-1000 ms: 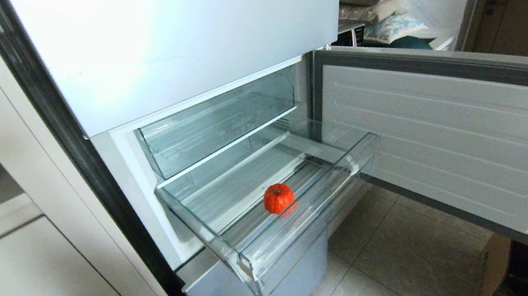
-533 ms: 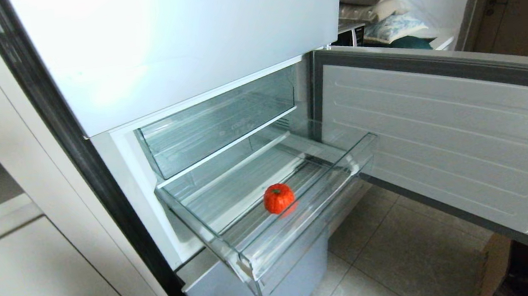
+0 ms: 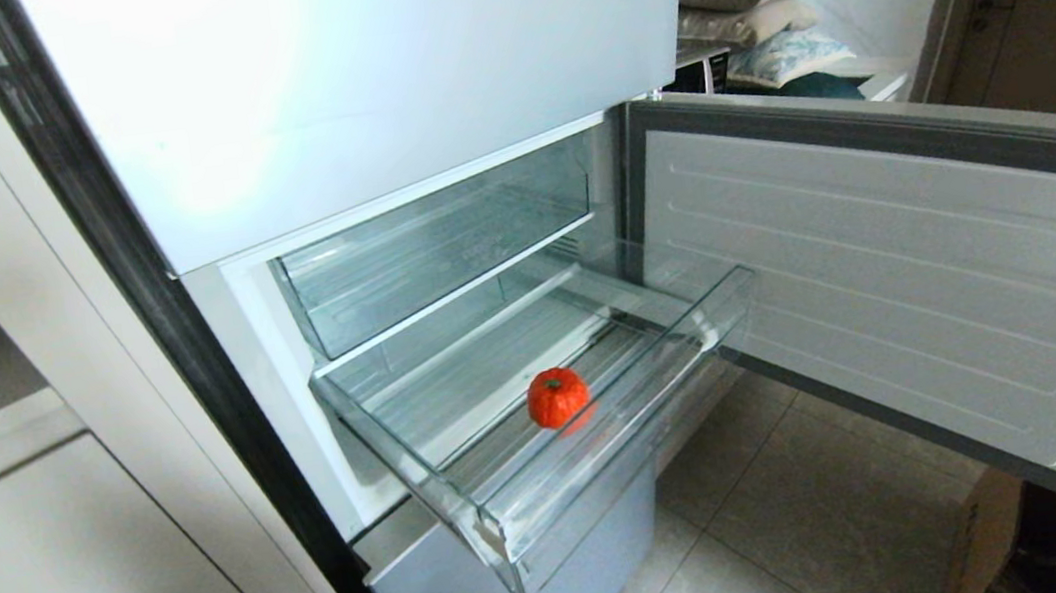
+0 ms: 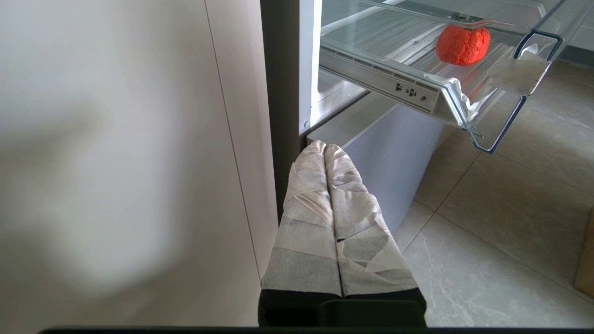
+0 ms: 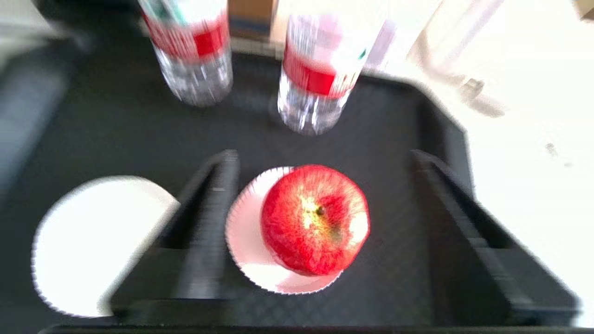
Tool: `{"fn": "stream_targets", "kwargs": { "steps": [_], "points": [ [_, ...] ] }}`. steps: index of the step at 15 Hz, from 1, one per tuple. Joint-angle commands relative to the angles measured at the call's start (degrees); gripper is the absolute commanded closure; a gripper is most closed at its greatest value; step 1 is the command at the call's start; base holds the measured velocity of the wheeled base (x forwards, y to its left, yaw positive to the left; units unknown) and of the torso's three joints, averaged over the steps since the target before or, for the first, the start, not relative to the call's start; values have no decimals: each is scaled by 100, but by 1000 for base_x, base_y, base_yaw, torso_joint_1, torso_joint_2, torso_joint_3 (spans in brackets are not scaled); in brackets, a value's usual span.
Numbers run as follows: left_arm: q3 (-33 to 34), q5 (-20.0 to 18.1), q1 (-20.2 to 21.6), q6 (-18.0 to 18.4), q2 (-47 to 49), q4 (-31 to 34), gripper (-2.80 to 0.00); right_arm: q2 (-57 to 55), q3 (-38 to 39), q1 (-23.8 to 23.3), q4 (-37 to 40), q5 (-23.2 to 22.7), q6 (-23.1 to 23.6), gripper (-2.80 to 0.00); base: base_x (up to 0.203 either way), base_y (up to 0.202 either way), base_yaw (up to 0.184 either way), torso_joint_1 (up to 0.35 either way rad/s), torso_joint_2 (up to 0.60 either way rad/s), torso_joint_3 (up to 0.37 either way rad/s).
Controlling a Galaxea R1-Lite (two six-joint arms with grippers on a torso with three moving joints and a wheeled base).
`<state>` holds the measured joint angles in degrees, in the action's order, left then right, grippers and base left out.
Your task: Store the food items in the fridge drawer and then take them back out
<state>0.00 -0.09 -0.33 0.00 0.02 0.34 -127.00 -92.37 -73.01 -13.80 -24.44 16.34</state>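
Pumpkin-like toy, orange-red with a dark green stem, sits on the ribbed floor of the fridge drawer, near the thick front lip and about midway across the pulled-out tray as the head camera sees it.

Over at the right gripper, the two dark fingers stand wide apart and slant downward, one on each side of the round red apple with clear gaps between; nothing is clamped. The apple rests on a white fluted paper plate on a black tray. A second white plate lies at 9 o'clock from it, and two clear water bottles with red labels stand at 11 and 12 o'clock.

Low beside the fridge's dark edge, the left gripper hangs parked, its tape-wrapped fingers pressed together on nothing, aimed toward the blue-grey lower panel. The fridge door stands swung open.
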Motion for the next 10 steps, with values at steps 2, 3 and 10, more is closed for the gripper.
{"fn": "stream_targets", "kwargs": {
  "steps": [2,3,10],
  "points": [
    [0,0,-2,0,-2,2,0,1019,340,-15,-4,24,-277,0,0,0,0,0,0,0],
    [0,0,-2,0,-2,2,0,1412,463,-19,-2,86,-499,0,0,0,0,0,0,0],
    [0,0,-2,0,-2,2,0,4489,1457,681,14,493,-1625,0,0,0,0,0,0,0]
  ]
}}
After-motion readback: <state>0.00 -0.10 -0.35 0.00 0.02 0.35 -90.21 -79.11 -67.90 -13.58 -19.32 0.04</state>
